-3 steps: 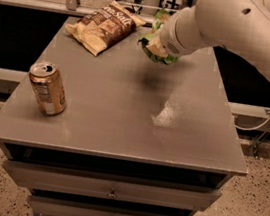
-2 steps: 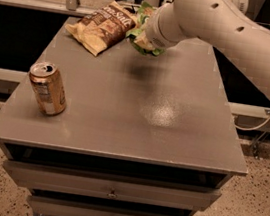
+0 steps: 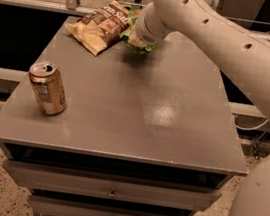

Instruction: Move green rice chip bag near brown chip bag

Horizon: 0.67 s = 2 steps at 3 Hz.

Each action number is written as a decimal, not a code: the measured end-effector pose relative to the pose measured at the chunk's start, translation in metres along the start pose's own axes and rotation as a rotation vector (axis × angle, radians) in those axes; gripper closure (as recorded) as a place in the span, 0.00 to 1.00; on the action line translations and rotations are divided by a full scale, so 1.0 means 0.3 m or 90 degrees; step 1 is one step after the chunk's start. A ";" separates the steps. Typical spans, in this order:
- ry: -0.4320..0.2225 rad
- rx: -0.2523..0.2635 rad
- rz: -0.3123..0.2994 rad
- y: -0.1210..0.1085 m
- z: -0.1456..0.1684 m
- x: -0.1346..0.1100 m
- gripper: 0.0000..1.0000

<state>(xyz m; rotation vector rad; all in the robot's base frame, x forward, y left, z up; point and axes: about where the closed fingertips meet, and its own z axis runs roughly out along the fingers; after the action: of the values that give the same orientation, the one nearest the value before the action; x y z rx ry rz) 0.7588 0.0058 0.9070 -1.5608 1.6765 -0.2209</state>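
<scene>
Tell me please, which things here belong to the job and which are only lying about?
For the job: green rice chip bag at the far edge of the table; brown chip bag close beside it; claw, down at the green bag.
Lying about: tan drink can, standing near the left edge.

gripper [image 3: 136, 37] at far edge of table [image 3: 174, 116], on green rice chip bag [image 3: 143, 46] | just beside brown chip bag [image 3: 99, 25] | can [image 3: 48, 88] front-left

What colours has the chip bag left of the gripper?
Chip bag: dark brown centre, pale yellow edges; camera view. Gripper beside it.
</scene>
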 end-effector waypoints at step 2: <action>0.030 -0.020 -0.016 -0.026 0.114 0.016 0.62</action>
<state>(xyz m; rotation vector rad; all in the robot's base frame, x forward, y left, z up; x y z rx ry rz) 0.7874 0.0131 0.8873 -1.6120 1.7053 -0.2464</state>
